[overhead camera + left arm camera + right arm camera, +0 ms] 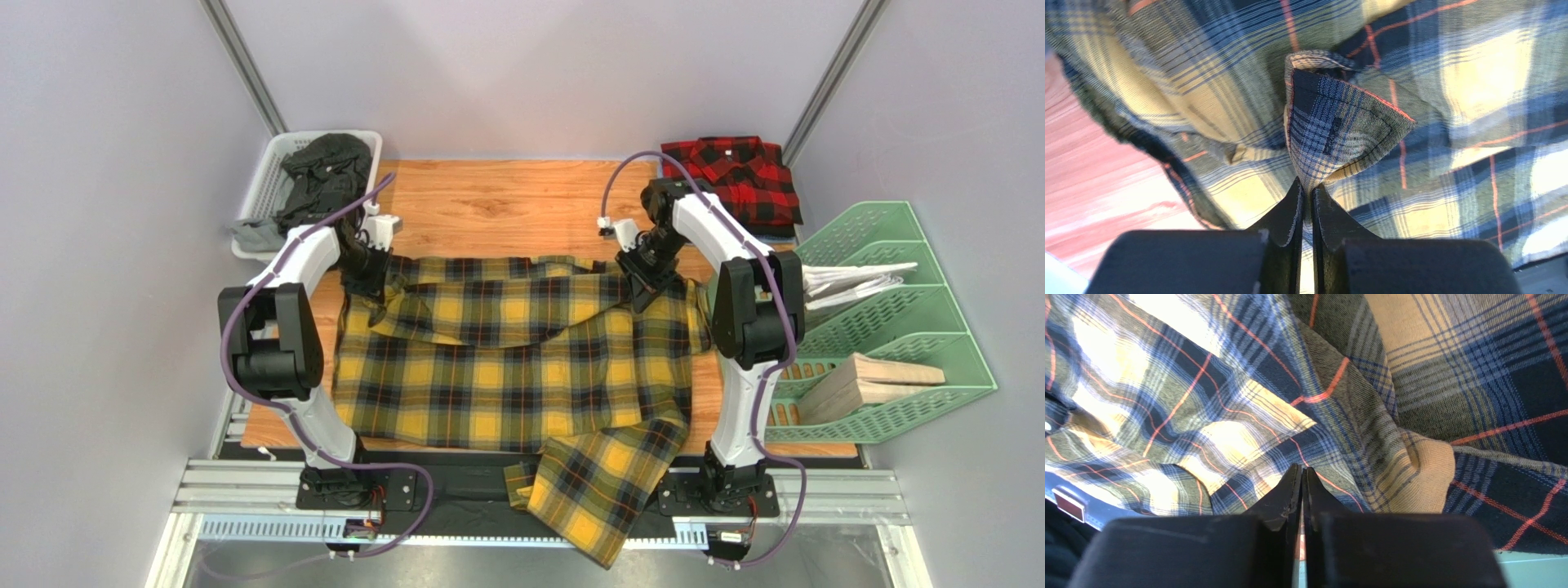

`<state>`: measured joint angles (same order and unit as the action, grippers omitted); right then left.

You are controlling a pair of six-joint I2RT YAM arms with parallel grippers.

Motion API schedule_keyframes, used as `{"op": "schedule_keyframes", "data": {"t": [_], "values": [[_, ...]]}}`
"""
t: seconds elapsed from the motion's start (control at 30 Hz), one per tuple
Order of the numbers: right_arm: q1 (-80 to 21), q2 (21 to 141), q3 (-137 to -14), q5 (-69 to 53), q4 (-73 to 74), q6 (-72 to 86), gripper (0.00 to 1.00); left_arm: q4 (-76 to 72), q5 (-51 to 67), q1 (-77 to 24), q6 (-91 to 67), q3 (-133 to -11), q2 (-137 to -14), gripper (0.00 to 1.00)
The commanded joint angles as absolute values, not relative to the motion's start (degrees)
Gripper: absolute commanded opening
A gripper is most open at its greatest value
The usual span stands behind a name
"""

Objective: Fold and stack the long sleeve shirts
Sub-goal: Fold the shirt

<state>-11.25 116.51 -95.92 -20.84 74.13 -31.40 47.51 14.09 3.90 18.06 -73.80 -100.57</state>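
The yellow plaid shirt (515, 368) lies spread across the wooden table, with its top part folded down and one sleeve (601, 490) hanging over the near edge. My left gripper (368, 276) is at the shirt's far left corner. In the left wrist view it (1306, 187) is shut on a pinched fold of the yellow cloth (1339, 122). My right gripper (640, 284) is at the far right corner. In the right wrist view its jaws (1302, 471) are closed at the shirt's edge (1229, 416). The red plaid shirt (736, 181) lies folded at the back right.
A white basket (264, 184) holding dark clothes (321, 172) stands at the back left. A green file rack (908, 306) with papers and a wooden block (871, 380) stands to the right of the table. Bare wood (503, 208) shows behind the shirt.
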Motion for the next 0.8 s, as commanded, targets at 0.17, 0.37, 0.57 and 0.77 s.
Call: {"op": "schedule_keyframes", "data": {"t": [0.17,0.37,0.57,0.77], "values": [[-11.8,114.4,-98.8,-21.8,76.2,-30.2,0.52,48.3,19.9,4.2,18.2,-73.9,-101.3,0.22],[-12.3,115.0,-105.7,-24.7,75.9,-27.1,0.56,48.3,20.1,4.3,17.7,-74.3,-100.9,0.43],[-15.9,116.5,-107.0,-22.3,71.5,-25.9,0.75,48.3,19.5,4.2,17.0,-74.4,-99.8,0.5],[-19.5,118.9,-109.2,-20.6,68.5,-25.8,0.76,47.9,20.3,4.2,16.2,-73.7,-98.4,0.63]]}}
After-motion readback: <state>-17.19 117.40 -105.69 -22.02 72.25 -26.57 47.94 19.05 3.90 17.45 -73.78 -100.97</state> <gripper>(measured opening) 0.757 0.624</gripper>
